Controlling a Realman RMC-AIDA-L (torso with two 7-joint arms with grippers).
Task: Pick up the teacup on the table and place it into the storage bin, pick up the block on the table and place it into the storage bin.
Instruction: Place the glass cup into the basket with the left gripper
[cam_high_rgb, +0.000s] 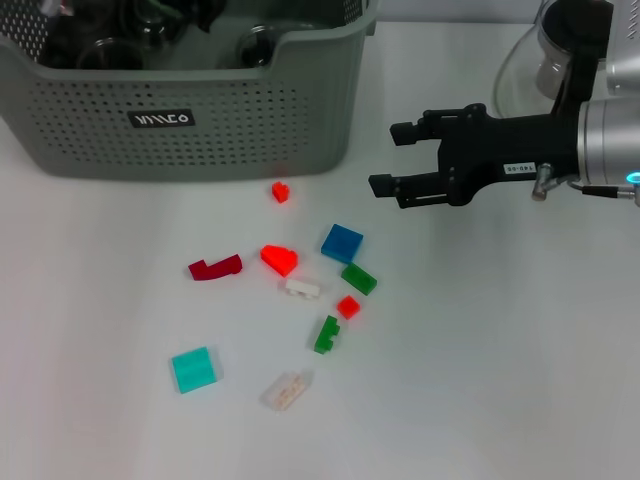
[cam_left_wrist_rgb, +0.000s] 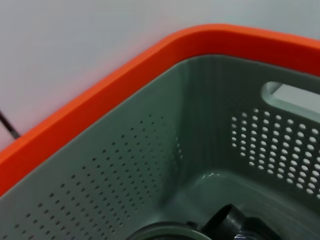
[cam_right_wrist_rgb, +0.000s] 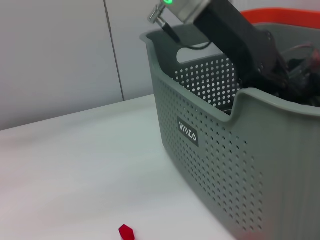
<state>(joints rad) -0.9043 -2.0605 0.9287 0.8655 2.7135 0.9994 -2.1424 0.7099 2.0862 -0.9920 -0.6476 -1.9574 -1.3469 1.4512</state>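
Note:
The grey-green storage bin (cam_high_rgb: 200, 120) stands at the back left, with dark round vessels (cam_high_rgb: 255, 45) inside; I cannot tell whether one is the teacup, and no teacup shows on the table. Several blocks lie in front of the bin, among them a small red (cam_high_rgb: 280, 191), a blue (cam_high_rgb: 342, 243) and a teal block (cam_high_rgb: 193, 369). My right gripper (cam_high_rgb: 390, 158) hovers open and empty, right of the bin and above the blue block. In the right wrist view my left gripper (cam_right_wrist_rgb: 270, 65) reaches down inside the bin (cam_right_wrist_rgb: 210, 165), its tips hidden by the wall.
A glass pot (cam_high_rgb: 545, 60) stands at the back right behind my right arm. More blocks lie scattered: orange-red (cam_high_rgb: 279, 260), dark red (cam_high_rgb: 215, 267), green (cam_high_rgb: 358, 278), clear (cam_high_rgb: 288, 390). The left wrist view shows the bin's perforated inner wall (cam_left_wrist_rgb: 125, 170) under an orange rim (cam_left_wrist_rgb: 100, 95).

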